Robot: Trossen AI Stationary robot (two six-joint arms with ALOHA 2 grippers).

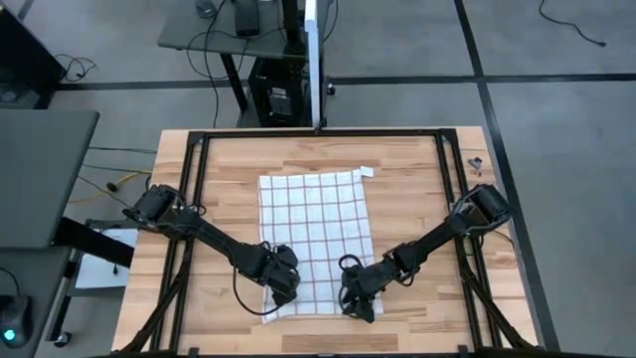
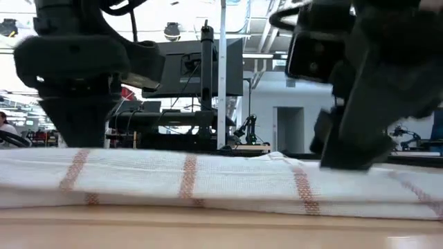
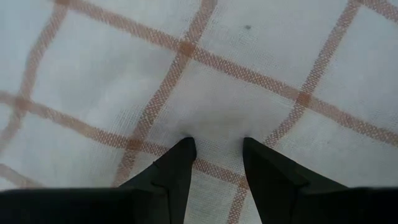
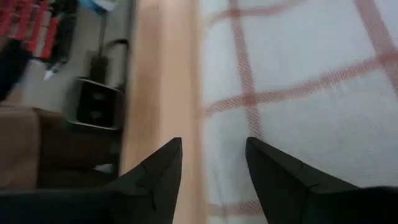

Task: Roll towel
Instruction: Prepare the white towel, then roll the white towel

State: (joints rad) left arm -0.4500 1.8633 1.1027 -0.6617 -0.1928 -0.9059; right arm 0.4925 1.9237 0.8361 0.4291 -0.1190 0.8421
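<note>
Flat on the wooden table, the towel lies spread out, white with a grid of thin red-brown lines, and its small white tag sticks out at the corner farthest from both claws. From table height the cloth's near edge shows as a low, slightly thick band running across the tabletop.

Both claws are at that near end of the towel. The left gripper is down on the cloth near its left near corner; in the left wrist view its two dark fingertips stand parted with a patch of cloth between them, and the tips press into the weave, which dimples faintly around them. It is released, with nothing pinched between the fingers.

The right gripper sits at the towel's right near corner, well apart from the left one, with the towel's near edge running between them. In the right wrist view its fingers are likewise spread, straddling the towel's side edge: cloth lies under one finger and bare wood beside the other. Whether those tips touch the cloth cannot be told from that view. It too is released and grips nothing.

A black frame borders the table around the towel.
</note>
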